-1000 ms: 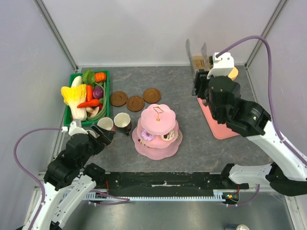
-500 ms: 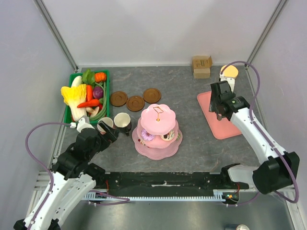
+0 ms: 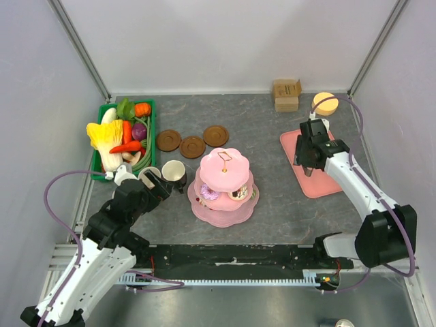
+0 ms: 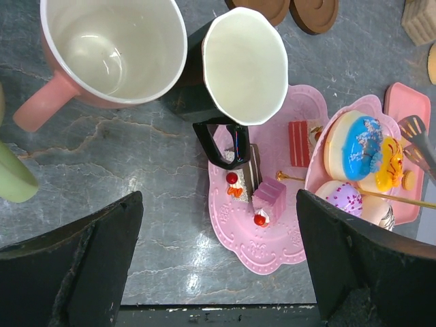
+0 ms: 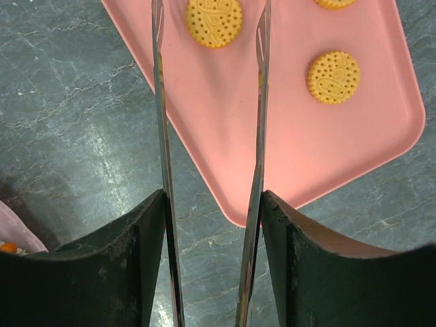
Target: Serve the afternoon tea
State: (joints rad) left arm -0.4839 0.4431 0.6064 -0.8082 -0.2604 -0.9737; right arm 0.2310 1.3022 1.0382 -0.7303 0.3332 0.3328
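So my right pincer (image 5: 211, 218) just swung down over the pink tray (image 5: 327, 150), gripping tongs (image 5: 161, 136) spread above the biscuits (image 5: 214, 22), so a pick looks next, while my left pincer (image 4: 218, 204) gapes wide by the pink mug (image 4: 112, 48).

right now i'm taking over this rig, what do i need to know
Left fingers: open, empty, above the pink mug and dark mug.
Right fingers: shut on tongs, over the tray; the tong tips are in view at the left wrist camera's right edge.
Things: both mugs sit on the table beside the stand; three saucers behind them are bare; biscuits lie on the tray.
Done: cakes and donuts are on the stand.
Left, probably: biscuits to the stand, mugs onto saucers.
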